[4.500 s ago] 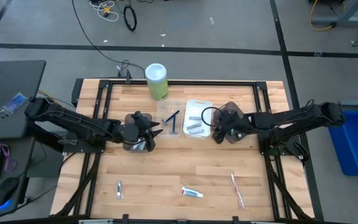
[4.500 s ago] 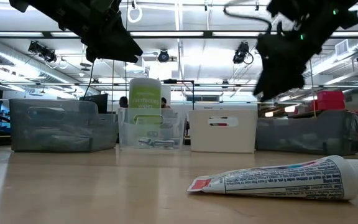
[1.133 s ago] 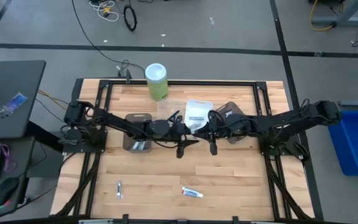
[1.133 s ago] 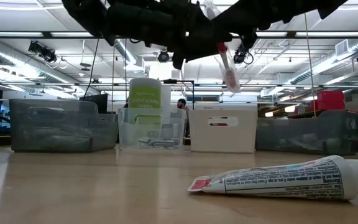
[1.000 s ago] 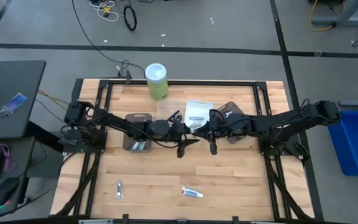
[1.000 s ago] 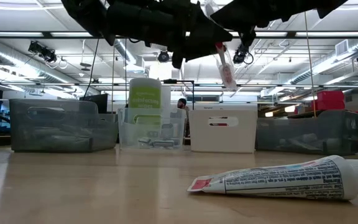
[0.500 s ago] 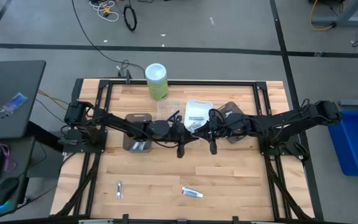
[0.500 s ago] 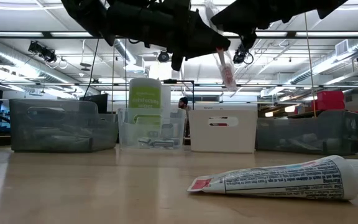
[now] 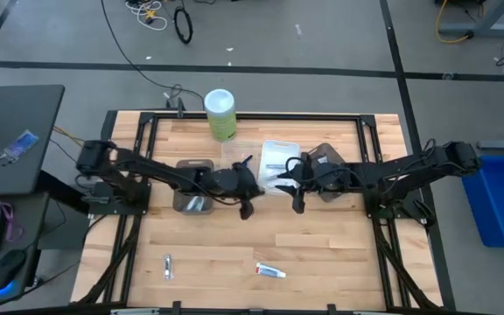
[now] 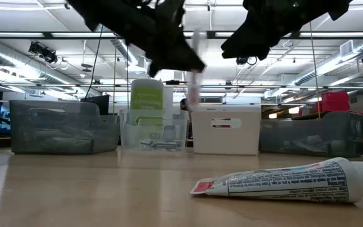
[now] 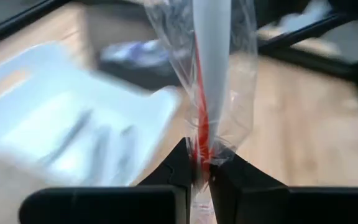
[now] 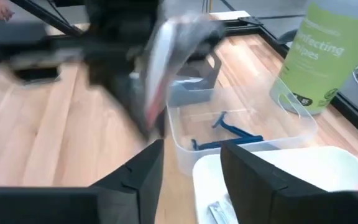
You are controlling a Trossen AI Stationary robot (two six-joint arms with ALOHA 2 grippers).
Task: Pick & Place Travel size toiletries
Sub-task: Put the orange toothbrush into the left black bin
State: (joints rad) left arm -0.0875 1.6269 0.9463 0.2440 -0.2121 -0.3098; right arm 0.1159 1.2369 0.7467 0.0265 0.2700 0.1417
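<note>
Left end effector (image 11: 201, 177) pinches the wrapped pink toothbrush (image 11: 211, 74) above the table; right end effector (image 12: 191, 165) hangs open, empty.

1. A robotics lab or workshop: the wooden desk (image 9: 234, 236) sits in a black metal frame (image 9: 252, 116) on a grey concrete floor (image 9: 261, 39).
2. Loose cables (image 9: 160, 16) lie on the far floor.
3. Exposed ceiling ducts (image 10: 17, 60) and strip lights (image 10: 55, 34) show overhead.

Bagged pink toothbrush (image 11: 211, 74) hangs upright, held aloft; toothpaste tube (image 9: 269, 270) and silver piece (image 9: 167, 266) lie on wood.
</note>
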